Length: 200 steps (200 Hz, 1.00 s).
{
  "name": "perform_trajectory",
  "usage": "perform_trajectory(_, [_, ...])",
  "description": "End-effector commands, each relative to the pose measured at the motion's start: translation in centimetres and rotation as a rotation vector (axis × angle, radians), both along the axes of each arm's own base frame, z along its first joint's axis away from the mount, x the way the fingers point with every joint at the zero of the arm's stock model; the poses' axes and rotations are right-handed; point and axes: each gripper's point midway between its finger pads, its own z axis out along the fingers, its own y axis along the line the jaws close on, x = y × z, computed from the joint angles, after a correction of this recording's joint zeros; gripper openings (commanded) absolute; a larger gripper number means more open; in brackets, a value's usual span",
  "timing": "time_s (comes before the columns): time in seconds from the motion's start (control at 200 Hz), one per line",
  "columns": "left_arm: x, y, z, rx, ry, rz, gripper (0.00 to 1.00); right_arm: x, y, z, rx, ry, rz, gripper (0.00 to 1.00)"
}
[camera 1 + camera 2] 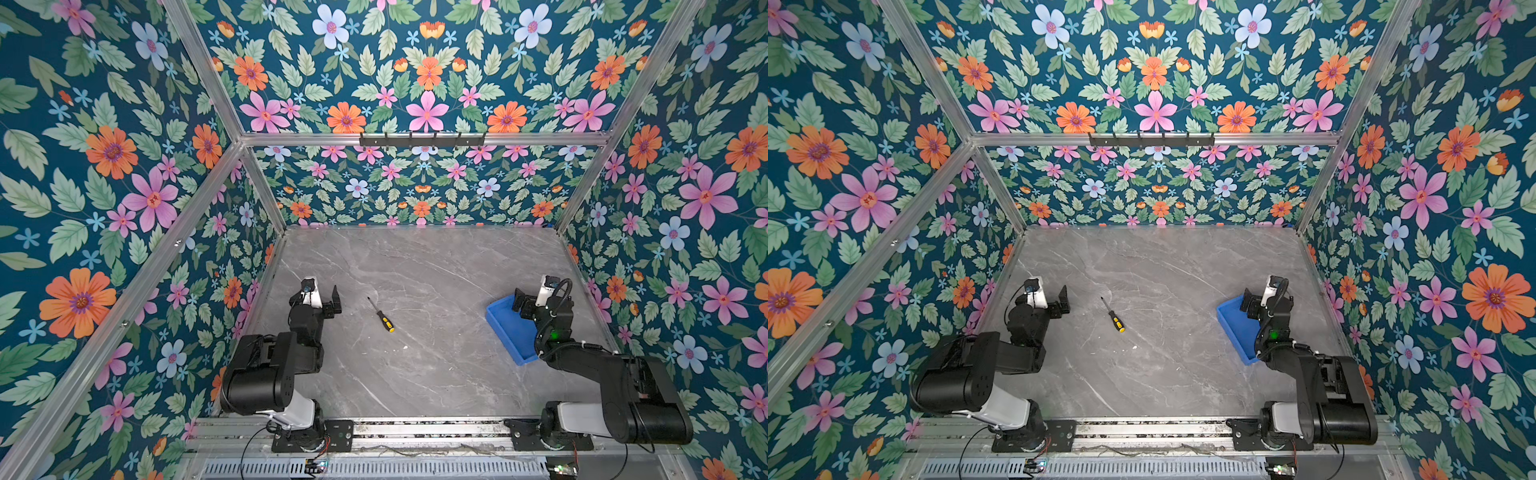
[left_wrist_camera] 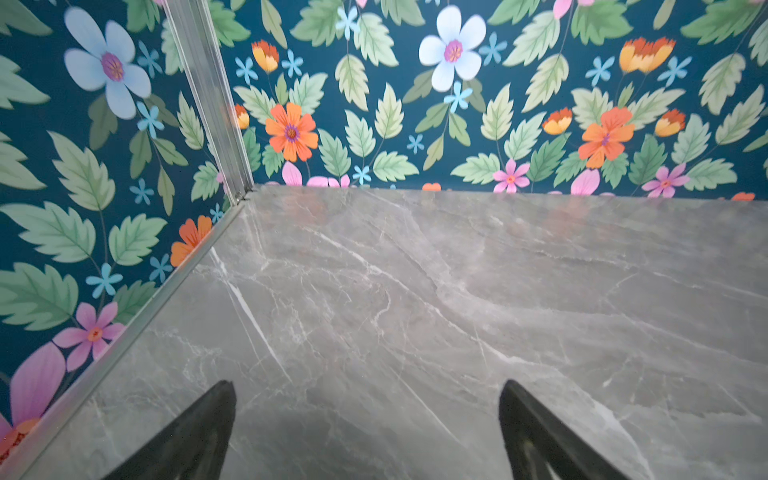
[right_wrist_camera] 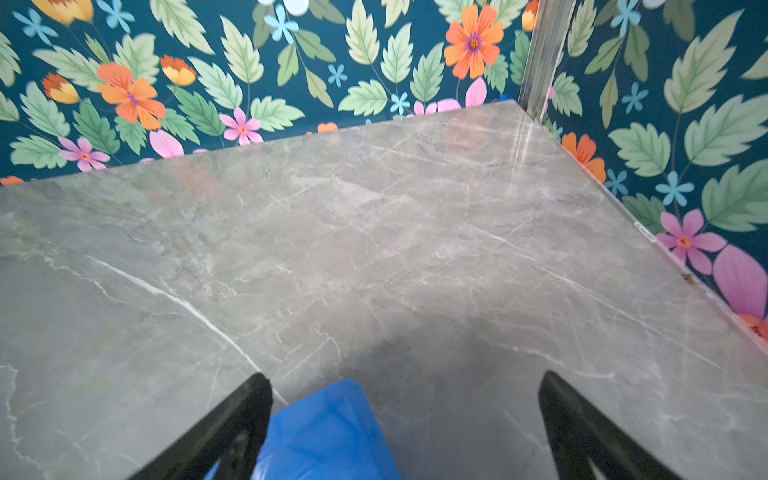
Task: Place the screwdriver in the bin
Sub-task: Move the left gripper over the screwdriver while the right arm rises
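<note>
The left pincer [image 1: 322,293] is spread wide and holds nothing. The left wrist view confirms both black fingers [image 2: 208,419] apart, with only bare counter [image 2: 415,291] between them. The right pincer [image 1: 532,294] is also spread and empty, poised over the far corner of the bin [image 1: 505,332]; a corner of blue plastic shows between its fingers in the right wrist view. The screwdriver [image 1: 382,317] lies flat on the grey marble-patterned counter in both top views, between the two arms, nearer the left one and well apart from the bin. Its dark shaft points toward the far left and its yellow-and-black handle toward the near right. Nothing touches it. The bin sits at the right side of the counter, skewed to the counter edge, its right portion hidden beneath the right arm [image 1: 590,357]. The visible part of its floor is empty. Assessment: the task is not begun. Both arms stand folded back by their bases in what reads as a ready posture, which leaves the working area open. The left pincer is closer for the pick, yet the bin lies on the right arm's side, so either a long carry across or a pick by the right arm is called for. The handle offers the thicker, surer purchase. The thin shaft, flush on the hard counter, would likely slip or roll if pinched.
</note>
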Motion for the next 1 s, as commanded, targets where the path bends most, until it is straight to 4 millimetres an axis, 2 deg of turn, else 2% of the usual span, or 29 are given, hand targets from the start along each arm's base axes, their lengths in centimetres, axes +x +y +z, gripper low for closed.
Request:
perform_trajectory(0.0, [0.0, 0.0, 0.4, -0.014, 0.024, 0.007, 1.0, -0.6, 0.6, 0.3, -0.031, 0.03, 0.045, 0.99])
perform_trajectory(0.12, [0.1, -0.3, 1.1, -0.031, 0.062, 0.015, 1.0, -1.6, 1.1, 1.6, -0.046, 0.031, 0.077, 0.99])
perform_trajectory(0.215, [0.3, -1.4, 1.9, -0.026, 0.1, 0.002, 1.0, -2.6, 1.6, 2.6, -0.048, 0.041, 0.108, 0.99])
perform_trajectory(0.35, [0.3, -3.8, 2.9, -0.02, 0.15, -0.033, 1.0, -3.9, 2.3, 4.1, -0.056, 0.034, 0.151, 0.99])
perform_trajectory(0.515, [0.2, -7.2, 3.1, -0.038, 0.229, -0.077, 1.0, -5.2, 3.8, 5.7, -0.07, 0.023, 0.211, 0.99])
perform_trajectory(0.63, [0.0, -9.1, 3.2, -0.093, 0.281, -0.091, 1.0, -6.0, 5.3, 6.6, -0.068, 0.026, 0.264, 0.99])
perform_trajectory(0.755, [-0.3, -10.7, 2.4, -0.124, 0.365, -0.094, 1.0, -6.9, 7.5, 7.5, -0.072, 0.026, 0.337, 0.99])
perform_trajectory(0.995, [-0.5, -11.2, 1.6, -0.199, 0.471, -0.031, 1.0, -8.5, 11.5, 9.0, -0.077, 0.028, 0.476, 0.99])
